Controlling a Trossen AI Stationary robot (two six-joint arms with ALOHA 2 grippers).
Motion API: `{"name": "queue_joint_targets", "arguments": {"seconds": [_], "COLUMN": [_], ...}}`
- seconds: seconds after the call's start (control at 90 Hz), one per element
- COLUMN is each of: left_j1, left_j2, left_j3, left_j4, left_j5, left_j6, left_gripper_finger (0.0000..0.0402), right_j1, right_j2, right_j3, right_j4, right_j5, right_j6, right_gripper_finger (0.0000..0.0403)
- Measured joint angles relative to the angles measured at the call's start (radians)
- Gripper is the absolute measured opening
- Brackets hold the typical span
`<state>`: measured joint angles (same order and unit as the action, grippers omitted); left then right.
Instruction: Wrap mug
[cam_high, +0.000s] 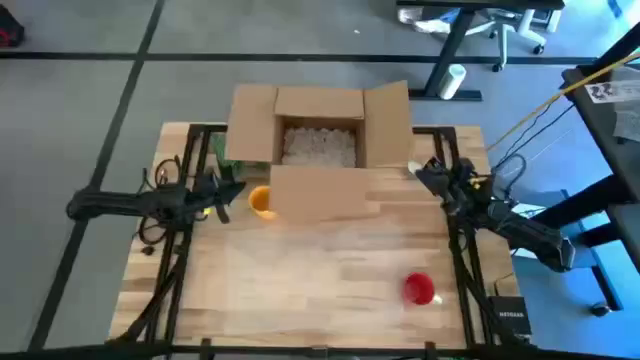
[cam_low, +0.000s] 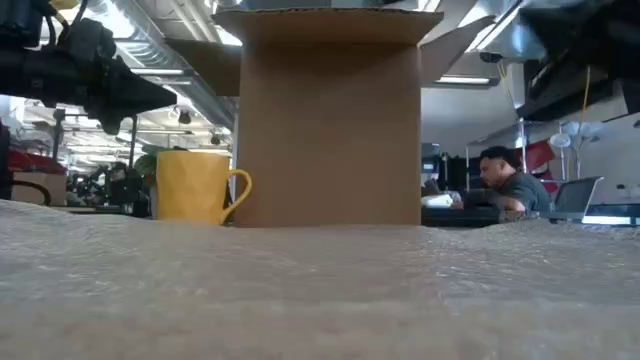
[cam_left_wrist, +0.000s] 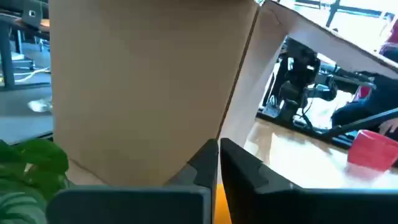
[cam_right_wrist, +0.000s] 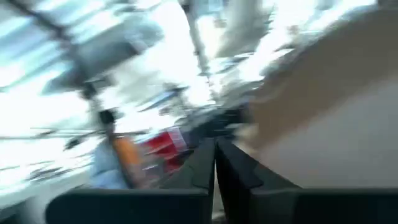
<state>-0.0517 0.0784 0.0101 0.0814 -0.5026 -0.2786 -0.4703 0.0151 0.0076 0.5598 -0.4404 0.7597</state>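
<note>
1. The wrapping looks barely begun, by my judgement. The yellow mug (cam_high: 260, 200) stands bare and upright on the wooden table (cam_high: 330, 280), just beside the front flap of the open cardboard box (cam_high: 320, 140). Nothing is wound around it.

2. In the low view a pale, bubbly sheet of wrap (cam_low: 320, 290) lies flat across the foreground. The yellow mug sits beyond its far edge, handle turned toward the box; whether it touches the sheet I cannot tell.

3. The left gripper (cam_high: 225, 192) hangs just beside the yellow mug, on the side away from the box flap. Its wrist view shows the fingers (cam_left_wrist: 205, 165) pressed together with only a sliver between them and nothing held.

4. The right gripper (cam_high: 428, 175) is near the box's right flap, well apart from the mug. Its fingers (cam_right_wrist: 205, 165) also meet tip to tip, holding nothing.

5. Still to do, as I judge it: get the mug onto the sheet, fold the wrap over it and close it up.

6. Other things: a red cup (cam_high: 419, 288) stands on the table near the right front; white packing fill (cam_high: 320, 145) shows inside the box; a green object (cam_left_wrist: 31, 180) lies behind the left gripper.

7. The lowered front flap crowds the mug on one side, so approach room there looks tight. A person (cam_low: 510, 185) sits in the room beyond the table.
</note>
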Motion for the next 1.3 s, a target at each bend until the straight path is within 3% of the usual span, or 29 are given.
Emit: {"name": "queue_joint_targets", "arguments": {"seconds": [0.1,0.222,0.344,0.511,0.667,0.733,0.8,0.989,1.1,1.178,1.3], "left_j1": [0.0,0.0,0.0,0.0,0.0,-0.001,-0.001,-0.001,-0.001,-0.004,-0.025], "left_j2": [0.0,0.0,0.0,0.003,0.002,0.002,0.002,0.015,0.034,0.046,0.044], "left_j3": [0.0,0.0,0.0,0.014,0.075,0.106,0.141,0.242,0.21,0.118,-0.001], "left_j4": [0.053,0.085,0.078,0.042,0.055,0.042,0.007,-0.275,-0.416,-0.351,-0.04], "left_j5": [0.001,0.072,0.08,0.122,0.295,0.378,0.396,0.396,0.343,0.342,0.35], "left_j6": [-0.156,-0.093,-0.136,-0.117,0.003,0.047,0.068,0.047,-0.05,-0.077,0.006], "left_gripper_finger": [0.0,0.0,0.0,0.0,0.0,0.0,0.0,0.0,0.0,0.0,0.0], "right_j1": [0.052,0.086,0.084,0.084,0.084,0.084,0.084,0.084,0.084,0.085,0.085], "right_j2": [0.002,0.022,0.088,0.313,0.475,0.511,0.534,0.543,0.483,0.371,0.157], "right_j3": [0.031,0.233,0.575,1.032,1.244,1.249,1.227,1.131,0.991,0.793,0.427], "right_j4": [0.001,-0.069,-0.431,-0.986,-1.223,-1.246,-1.249,-1.307,-1.327,-1.153,-0.714], "right_j5": [-0.01,-0.056,-0.071,0.023,0.056,0.056,0.058,0.118,0.136,0.13,0.099], "right_j6": [-0.05,-0.226,-0.431,-0.601,-0.632,-0.632,-0.632,-0.615,-0.589,-0.532,-0.447], "right_gripper_finger": [0.0,0.0,0.0,0.0,0.0,0.0,0.0,0.0,0.0,0.0001,0.0003]}}
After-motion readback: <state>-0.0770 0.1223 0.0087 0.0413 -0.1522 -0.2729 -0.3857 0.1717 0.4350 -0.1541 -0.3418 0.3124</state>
